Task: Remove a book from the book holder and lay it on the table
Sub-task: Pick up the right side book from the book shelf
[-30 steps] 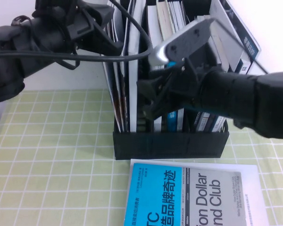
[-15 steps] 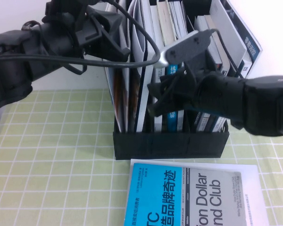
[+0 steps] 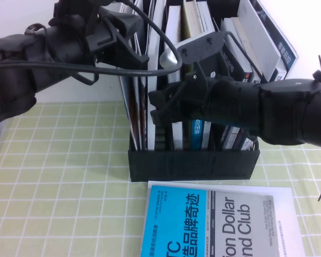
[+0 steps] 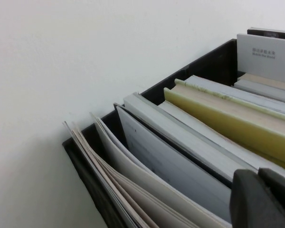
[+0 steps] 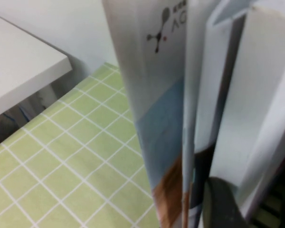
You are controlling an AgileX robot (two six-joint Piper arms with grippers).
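The black book holder point(image 3: 192, 163) stands mid-table, packed with upright books. Thin white-covered magazines point(image 3: 135, 115) stand in its leftmost slots; one cover with pastel blue and orange print shows in the right wrist view point(image 5: 152, 85). I can read the block letters "AG" on it. My right gripper point(image 3: 158, 107) is open at the left-middle slots, one finger point(image 5: 223, 204) slid between a magazine and a white cover. My left gripper point(image 3: 136, 45) hovers over the holder's top left, its pads point(image 4: 249, 199) pressed together above the book tops. The holder's corner also shows there point(image 4: 85, 161).
A blue-and-white "Dollar Club" book point(image 3: 224, 225) lies flat on the green grid cloth point(image 3: 59, 176) in front of the holder. A white wall stands behind it. A grey ledge point(image 5: 19, 71) sits beside the cloth point(image 5: 76, 156). More books lean at the holder's right.
My right gripper has swung left and lower, from the middle slots toward the thin magazines. My left arm was already over the holder's top left a second ago and has since stayed put.
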